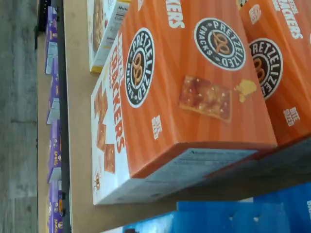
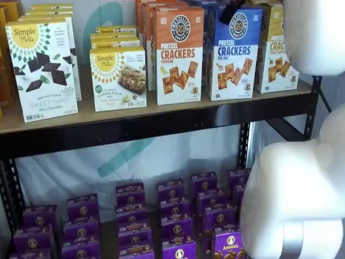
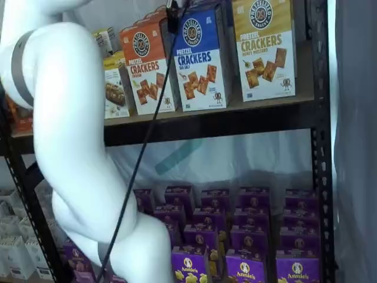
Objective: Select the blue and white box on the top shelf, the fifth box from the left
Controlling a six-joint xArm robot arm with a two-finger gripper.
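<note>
The blue and white Pretzelized crackers box stands upright on the top shelf in both shelf views [image 2: 234,54] [image 3: 200,59]. It is between an orange cheddar crackers box [image 2: 179,54] [image 3: 147,62] and a yellow one [image 2: 277,51] [image 3: 265,47]. My gripper shows only as black fingers hanging from the top edge, just above the blue box's top [image 2: 232,9] [image 3: 172,15], with a cable beside them. No gap or grip can be made out. In the wrist view the orange box [image 1: 194,97] fills the picture, and a blue surface [image 1: 233,216] lies beside it.
Simple Mills boxes [image 2: 42,67] [image 2: 118,78] stand further left on the top shelf [image 2: 161,121]. Several purple Annie's boxes [image 2: 175,216] [image 3: 241,236] fill the lower shelf. My white arm [image 2: 294,205] [image 3: 70,130] stands in front of the shelves.
</note>
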